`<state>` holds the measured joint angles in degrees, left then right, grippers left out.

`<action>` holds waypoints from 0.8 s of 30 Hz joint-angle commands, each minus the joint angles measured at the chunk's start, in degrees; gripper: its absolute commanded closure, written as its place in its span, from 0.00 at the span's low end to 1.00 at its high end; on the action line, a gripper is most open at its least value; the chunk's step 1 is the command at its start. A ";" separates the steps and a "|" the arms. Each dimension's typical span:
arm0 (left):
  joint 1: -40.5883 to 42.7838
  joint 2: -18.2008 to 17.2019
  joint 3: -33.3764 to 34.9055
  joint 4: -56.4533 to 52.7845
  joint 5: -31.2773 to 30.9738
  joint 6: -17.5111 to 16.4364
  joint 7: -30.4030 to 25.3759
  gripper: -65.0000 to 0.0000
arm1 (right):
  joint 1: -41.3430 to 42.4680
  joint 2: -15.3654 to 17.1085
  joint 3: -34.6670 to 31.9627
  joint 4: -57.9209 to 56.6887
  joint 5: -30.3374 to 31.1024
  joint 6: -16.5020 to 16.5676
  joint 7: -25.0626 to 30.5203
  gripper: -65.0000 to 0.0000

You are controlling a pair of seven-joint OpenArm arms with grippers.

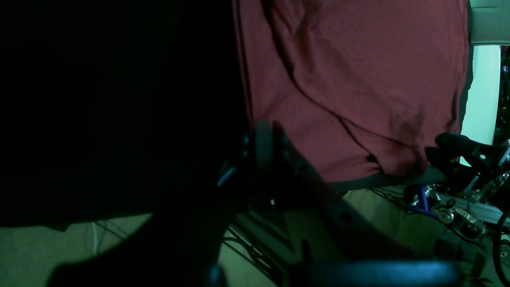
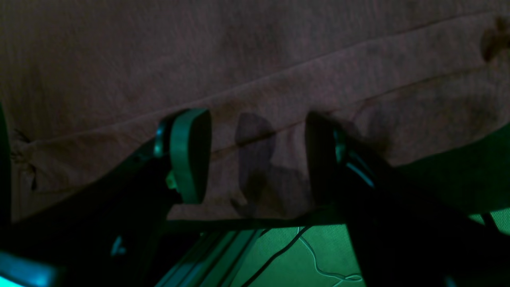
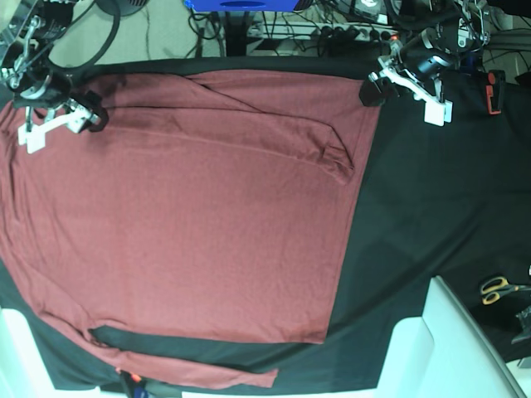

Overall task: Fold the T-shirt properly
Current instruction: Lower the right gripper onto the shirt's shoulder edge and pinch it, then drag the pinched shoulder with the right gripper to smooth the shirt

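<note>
The maroon T-shirt (image 3: 191,215) lies spread flat on the black table cloth (image 3: 415,215), one sleeve folded in across its upper right and another trailing along the bottom. My left gripper (image 3: 370,91) sits at the shirt's top right corner. In the left wrist view the shirt (image 1: 358,79) edge runs in between the closed jaws of the left gripper (image 1: 255,151), which hide the corner. My right gripper (image 3: 93,116) is at the top left corner. In the right wrist view it (image 2: 255,133) stands open, its fingers straddling the hem of the shirt (image 2: 239,59).
Scissors (image 3: 496,288) lie near the right edge. A white box (image 3: 448,348) stands at the bottom right. Cables and equipment crowd the far edge behind the table. The right arm (image 1: 458,159) shows at the right of the left wrist view.
</note>
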<state>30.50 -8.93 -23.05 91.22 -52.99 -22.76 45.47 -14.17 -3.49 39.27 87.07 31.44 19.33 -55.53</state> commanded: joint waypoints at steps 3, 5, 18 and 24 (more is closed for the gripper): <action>0.22 -0.61 -0.12 0.69 -1.12 -0.75 -0.77 1.00 | 0.33 0.54 0.16 0.71 0.95 -1.44 0.63 0.45; 0.22 -0.61 -0.12 0.69 -1.12 -0.75 -0.77 1.00 | 0.50 0.63 0.16 -0.34 1.13 -1.62 0.63 0.45; 0.22 -0.61 -0.20 0.60 -1.12 -0.75 -0.77 1.00 | 1.12 0.80 0.16 -3.95 1.13 -1.62 2.65 0.75; 0.22 -0.61 -0.12 0.60 -1.12 -0.75 -0.77 1.00 | 1.12 0.80 0.16 -3.95 1.22 -1.53 2.65 1.00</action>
<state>30.50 -8.93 -23.05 91.22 -52.99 -22.76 45.47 -13.23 -3.16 39.27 82.37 31.68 17.50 -53.19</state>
